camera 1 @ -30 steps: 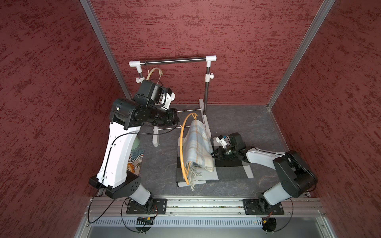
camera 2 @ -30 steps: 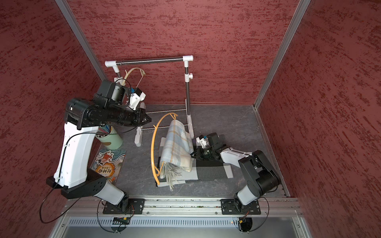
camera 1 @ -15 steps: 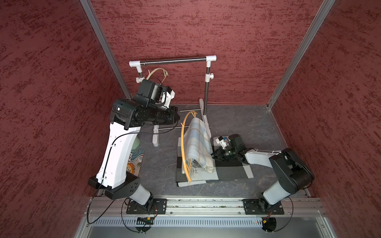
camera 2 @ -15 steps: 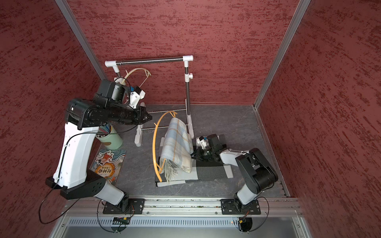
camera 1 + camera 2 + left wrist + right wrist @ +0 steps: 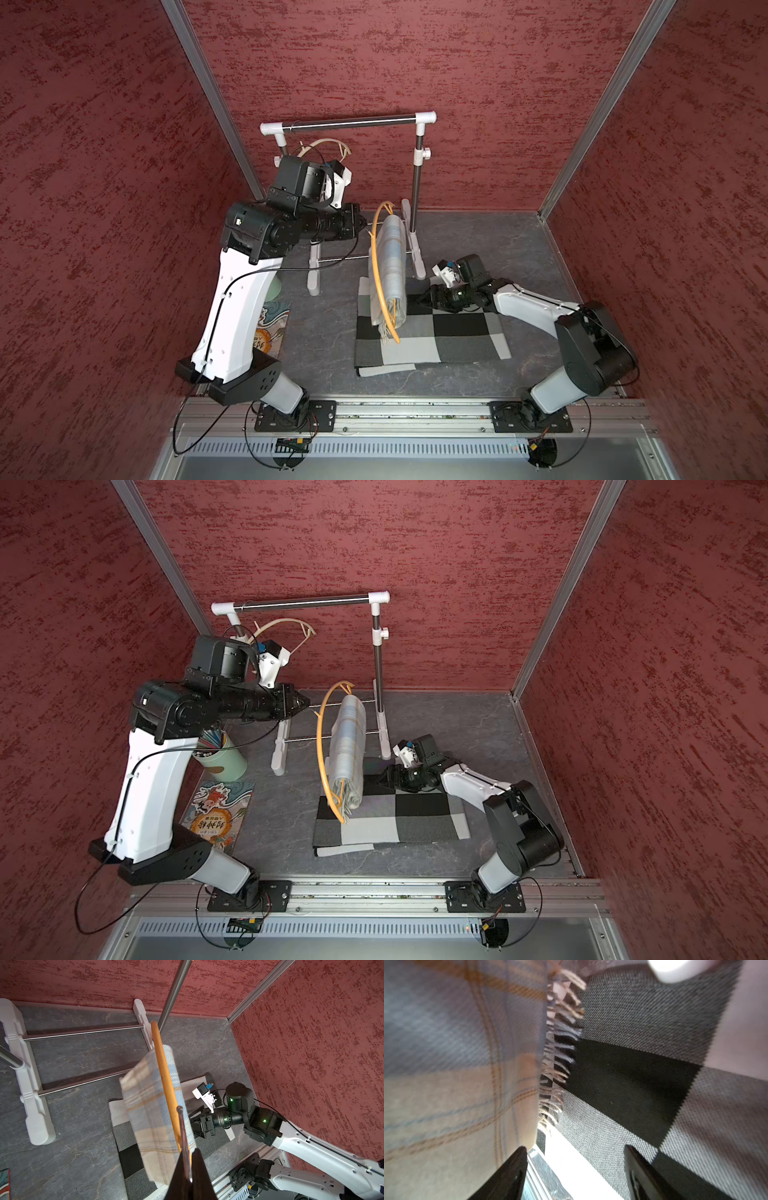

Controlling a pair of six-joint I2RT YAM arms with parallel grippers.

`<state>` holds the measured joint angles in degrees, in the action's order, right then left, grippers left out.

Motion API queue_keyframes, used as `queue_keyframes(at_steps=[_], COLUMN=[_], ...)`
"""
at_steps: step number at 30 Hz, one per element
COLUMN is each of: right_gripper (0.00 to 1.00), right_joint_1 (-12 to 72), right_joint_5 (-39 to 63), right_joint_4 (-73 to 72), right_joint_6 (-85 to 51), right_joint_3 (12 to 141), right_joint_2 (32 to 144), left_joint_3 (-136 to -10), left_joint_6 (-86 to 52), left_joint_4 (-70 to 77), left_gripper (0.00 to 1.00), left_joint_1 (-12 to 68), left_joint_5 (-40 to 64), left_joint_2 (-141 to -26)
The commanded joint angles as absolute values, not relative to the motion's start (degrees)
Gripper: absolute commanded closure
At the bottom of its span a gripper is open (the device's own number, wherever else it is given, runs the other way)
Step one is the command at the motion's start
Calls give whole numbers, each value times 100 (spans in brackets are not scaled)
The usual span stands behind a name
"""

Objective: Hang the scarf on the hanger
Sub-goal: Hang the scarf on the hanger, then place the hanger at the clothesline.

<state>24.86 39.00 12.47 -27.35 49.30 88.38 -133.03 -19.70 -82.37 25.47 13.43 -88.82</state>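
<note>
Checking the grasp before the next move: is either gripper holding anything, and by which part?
The left gripper holds the hanger by its metal hook; the right gripper is open, holding nothing.

The scarf [image 5: 392, 262] was soft woven cloth. The hanger [image 5: 165, 1076] looked like smooth orange wood. The rack bar [image 5: 349, 121] was shiny metal, its joints [image 5: 424, 117] white plastic.
</note>
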Motion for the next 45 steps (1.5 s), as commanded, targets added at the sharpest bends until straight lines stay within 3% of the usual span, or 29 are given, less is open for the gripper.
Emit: queue_keyframes(at_steps=[1,16,20,24,36,38,45], right_gripper=[23,29,26,28,24,28,60], right_joint_1=[2364,2773,2773,3062,4802,4930,5136], right_joint_5=[3587,4644,3581,4078,3108,3013,3164], right_joint_4=[1377,1012,2780,3411,3539,3514,3278], right_joint_6=[-2479,-3188,-2453,-2456,-2771,-2802,-3004], right_joint_3=[4960,6035,6918,7497,7904,7993,8178], right_joint_2=[8185,7733,7223,6900,7364,7504,7856], left_joint_3=[-13394,-13444,-13762,-13904,-14050,-14076,-14076], left_joint_6=[-2076,-2230,-2293,-2333,-2466,-2461,-2461], left_joint_4=[-7657,-7922,-8170,-8273,-8183,-8208,-8220], left_gripper=[100,100,100,100,100,100,100], left_joint_1=[2575,2827,2955,3115,3397,3401,3428], left_joint_5=[1622,1328,892,531,152,165,151], left_joint_2=[-8737,-9049,-9264,-9373,-9481,-9503,-9501])
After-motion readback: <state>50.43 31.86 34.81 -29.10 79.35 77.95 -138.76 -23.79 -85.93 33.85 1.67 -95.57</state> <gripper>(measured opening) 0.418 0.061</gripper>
